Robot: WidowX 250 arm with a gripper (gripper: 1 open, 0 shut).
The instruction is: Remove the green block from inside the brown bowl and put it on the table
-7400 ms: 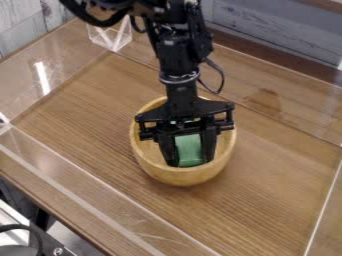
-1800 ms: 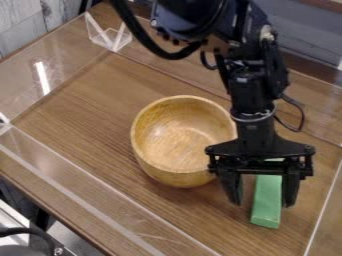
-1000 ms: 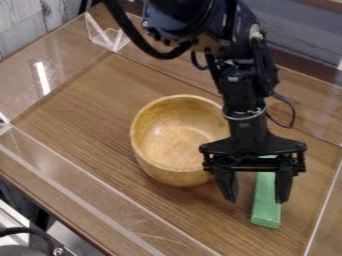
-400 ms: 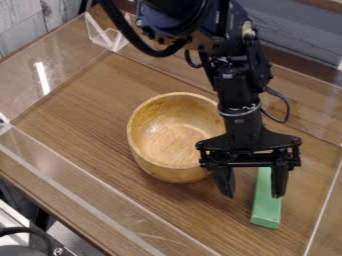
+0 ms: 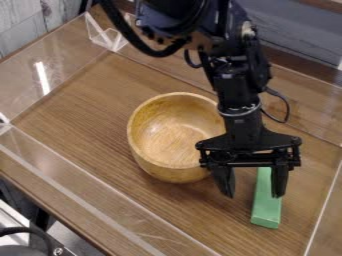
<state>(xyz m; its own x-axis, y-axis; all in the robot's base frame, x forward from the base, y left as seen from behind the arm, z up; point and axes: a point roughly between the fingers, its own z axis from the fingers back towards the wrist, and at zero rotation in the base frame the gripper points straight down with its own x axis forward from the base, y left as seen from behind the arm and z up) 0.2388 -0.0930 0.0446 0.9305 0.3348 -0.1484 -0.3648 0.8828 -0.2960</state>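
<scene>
Green block out of the bowl, flat on your counter.

You see the green block (image 5: 269,207), a small bright-green bar, lying flat on the wood-grain counter (image 5: 94,110) just right of the brown bowl (image 5: 174,138), close to it but apart, its long side running toward you. The bowl, round light wood with a thick rim, sits upright with its hollow bare.

On the wood-grain bench (image 5: 80,130) with clear acrylic walls (image 5: 34,80), the brown bowl (image 5: 171,137) sits hollow and bare, while the black gripper (image 5: 250,181) points down just beside its right rim, jaws spread wide above the far end of the green block (image 5: 267,205) lying flat on the bench.
</scene>
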